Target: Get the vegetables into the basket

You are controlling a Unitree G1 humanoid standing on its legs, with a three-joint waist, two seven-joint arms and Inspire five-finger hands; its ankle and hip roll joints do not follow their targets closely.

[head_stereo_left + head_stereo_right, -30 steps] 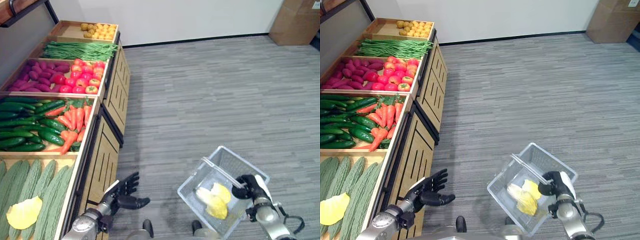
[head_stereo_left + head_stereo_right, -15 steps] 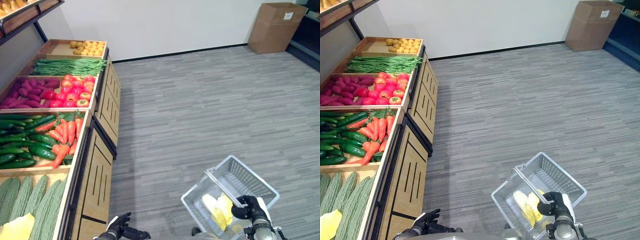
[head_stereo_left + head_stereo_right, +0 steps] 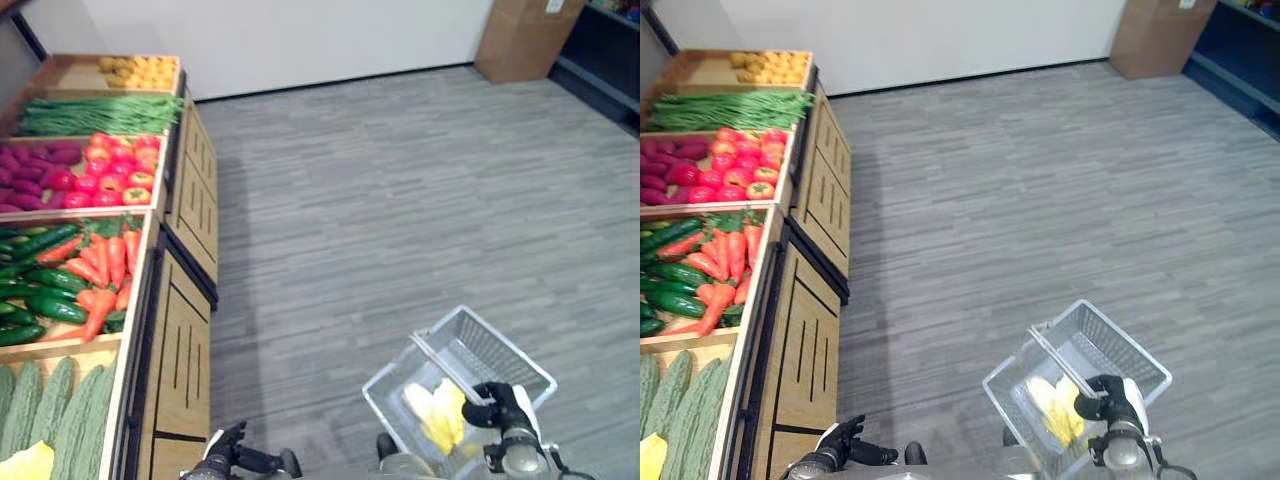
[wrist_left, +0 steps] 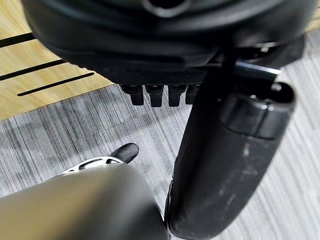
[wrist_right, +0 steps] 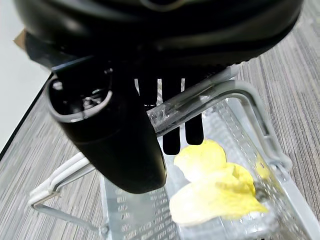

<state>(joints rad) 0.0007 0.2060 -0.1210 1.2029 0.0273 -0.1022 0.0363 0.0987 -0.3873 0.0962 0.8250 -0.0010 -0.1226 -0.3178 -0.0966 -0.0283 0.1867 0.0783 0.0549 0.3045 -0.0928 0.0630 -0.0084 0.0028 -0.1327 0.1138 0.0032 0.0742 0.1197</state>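
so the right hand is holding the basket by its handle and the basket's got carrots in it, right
Not quite. The right hand is curled round the handle of the basket, but what lies inside is a pale yellow leafy vegetable, not carrots. The right wrist view shows it plainly. The carrots are in their crate on the stand, seen in the left eye view.

I see my right hand (image 5: 150, 95) curled round the basket's handle (image 5: 200, 97). Below it the plastic basket (image 5: 250, 150) holds pale yellow leafy vegetables (image 5: 215, 185), over grey floor (image 5: 45, 150)
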